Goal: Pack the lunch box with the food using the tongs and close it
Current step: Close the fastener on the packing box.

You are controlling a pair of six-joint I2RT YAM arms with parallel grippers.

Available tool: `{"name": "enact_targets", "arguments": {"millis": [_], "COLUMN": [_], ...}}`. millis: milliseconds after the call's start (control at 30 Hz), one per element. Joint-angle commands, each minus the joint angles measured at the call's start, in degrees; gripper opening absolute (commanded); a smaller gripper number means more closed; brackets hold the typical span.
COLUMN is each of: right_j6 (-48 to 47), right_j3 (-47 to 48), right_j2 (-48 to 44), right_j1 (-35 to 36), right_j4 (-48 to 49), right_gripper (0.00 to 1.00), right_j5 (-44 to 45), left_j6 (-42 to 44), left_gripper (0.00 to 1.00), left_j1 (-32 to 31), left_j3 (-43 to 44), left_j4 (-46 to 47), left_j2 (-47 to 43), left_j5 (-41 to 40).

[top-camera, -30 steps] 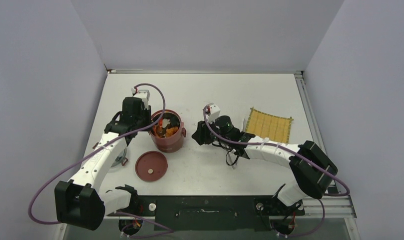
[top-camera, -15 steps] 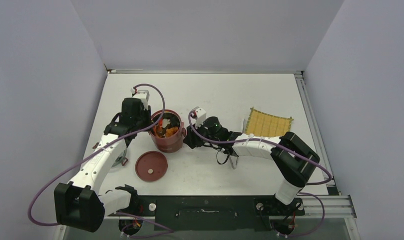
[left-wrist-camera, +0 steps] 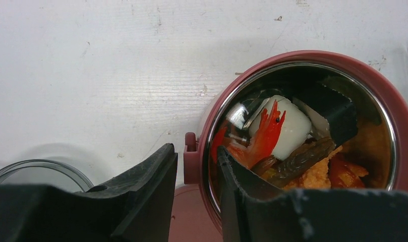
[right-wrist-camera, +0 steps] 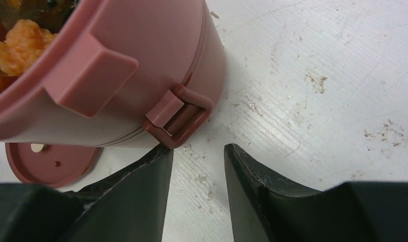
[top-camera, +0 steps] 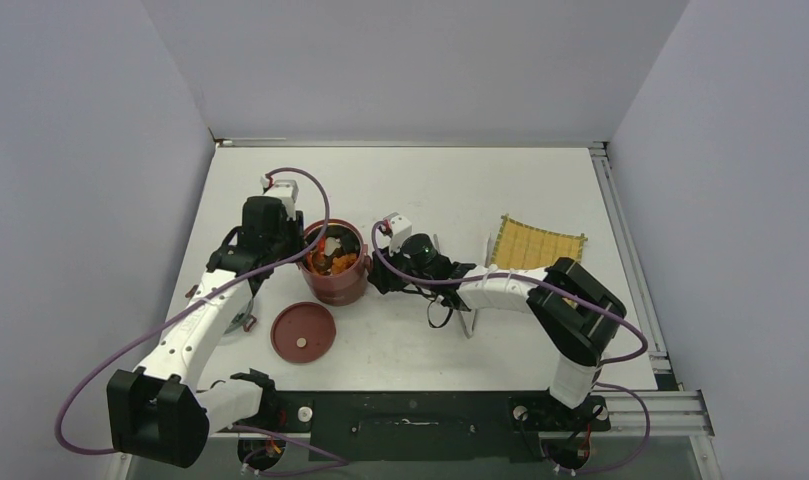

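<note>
The dark-red lunch box (top-camera: 337, 283) stands left of centre, open, with food (top-camera: 332, 258) inside. In the left wrist view the food is a pale ball with a red piece (left-wrist-camera: 287, 126) and orange bits (left-wrist-camera: 317, 174). My left gripper (left-wrist-camera: 195, 151) straddles the box's left rim (left-wrist-camera: 207, 131), open, one finger outside and one inside, with small gaps to the rim. My right gripper (right-wrist-camera: 197, 148) is open and low at the box's right side, its left fingertip touching the side latch (right-wrist-camera: 179, 118). The thin silver tongs (top-camera: 468, 322) lie partly hidden under the right forearm.
A flat dark-red lid (top-camera: 302, 332) lies on the table in front of the box, also visible in the right wrist view (right-wrist-camera: 50, 161). A glass bowl (top-camera: 242, 322) sits beside the left arm. The yellow woven mat (top-camera: 538, 250) lies at the right.
My right arm has moved left until its gripper reached the box's side. The left jaws have spread slightly around the rim. The box has not moved.
</note>
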Motion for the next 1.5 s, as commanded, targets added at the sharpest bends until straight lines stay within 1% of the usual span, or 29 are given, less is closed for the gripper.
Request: {"name": "enact_targets", "arguments": {"millis": [0, 567, 733, 800, 933, 1033, 1100, 1300, 1400, 1467], "right_j6": [0.59, 2.05, 2.97, 3.86, 5.66, 6.83, 7.60, 9.84, 11.69, 12.82], "right_j3": [2.78, 2.40, 1.24, 1.28, 3.58, 6.07, 7.57, 13.35, 16.43, 16.65], "right_j2": [0.76, 1.39, -1.74, -3.09, -3.32, -2.15, -0.97, 4.81, 7.39, 7.89], "right_j1": [0.01, -1.16, -1.24, -1.52, -2.38, -2.42, -2.44, -2.44, -2.39, -2.41], "right_j4": [4.20, 5.30, 2.91, -0.55, -8.69, -12.50, -13.70, -16.28, -20.23, -20.94], "right_gripper": [0.42, 0.42, 0.42, 0.42, 0.39, 0.37, 0.36, 0.34, 0.33, 0.33], "right_j5": [2.58, 2.64, 2.34, 3.96, 6.50, 7.58, 7.71, 7.35, 7.52, 7.54], "left_j6": [0.30, -1.02, -1.20, -1.21, -1.21, -1.21, -1.21, -1.21, -1.80, -1.98], "left_gripper": [0.33, 0.33, 0.33, 0.32, 0.27, 0.23, 0.20, 0.08, 0.01, 0.00], "left_j1": [0.26, 0.32, 0.67, 0.78, 0.74, 0.65, 0.56, -0.97, -2.23, -3.03], "left_j3": [-0.06, -0.24, 0.05, 0.32, 0.42, 0.50, 0.71, 1.18, 1.49, 1.90], "left_j4": [2.51, 2.71, 2.91, 2.84, 2.75, 2.96, 2.67, 2.00, 1.51, 1.22], "left_j2": [-1.84, -1.83, -1.03, -0.71, -0.27, 0.14, 0.56, 1.07, 1.53, 1.74], "left_j5": [-0.09, 1.39, 2.21, 2.41, 2.33, 2.57, 2.36, -1.18, -3.43, -5.14]}}
